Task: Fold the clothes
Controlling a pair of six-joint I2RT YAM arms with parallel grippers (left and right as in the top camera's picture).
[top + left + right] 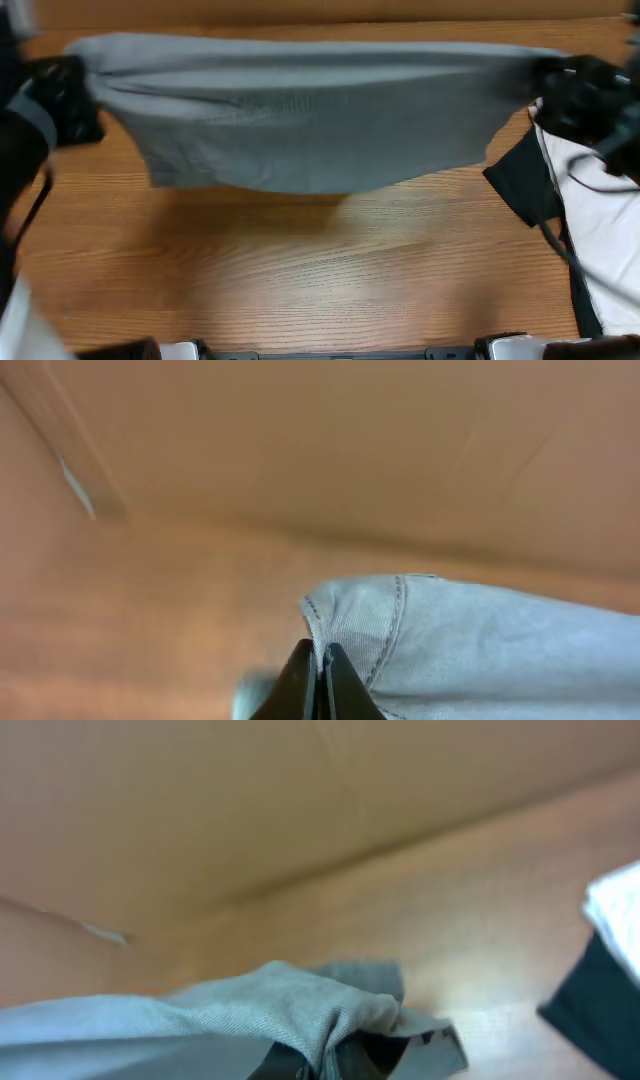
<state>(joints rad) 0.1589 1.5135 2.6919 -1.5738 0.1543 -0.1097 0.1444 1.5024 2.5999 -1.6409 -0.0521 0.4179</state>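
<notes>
The grey shorts (pixel 300 115) hang stretched between my two grippers above the far half of the wooden table, their lower edge drooping toward the wood. My left gripper (pixel 75 75) is shut on the shorts' left corner; in the left wrist view the black fingers (pixel 318 660) pinch a stitched hem of grey cloth (pixel 480 650). My right gripper (pixel 545 75) is shut on the right corner; in the right wrist view the grey cloth (pixel 230 1010) bunches over the fingers (pixel 345 1055).
A black garment (pixel 525 180) and a cream-white garment (pixel 600 220) lie at the table's right side, under my right arm; they also show in the right wrist view (pixel 600 990). A brown cardboard wall (pixel 320 8) runs along the back.
</notes>
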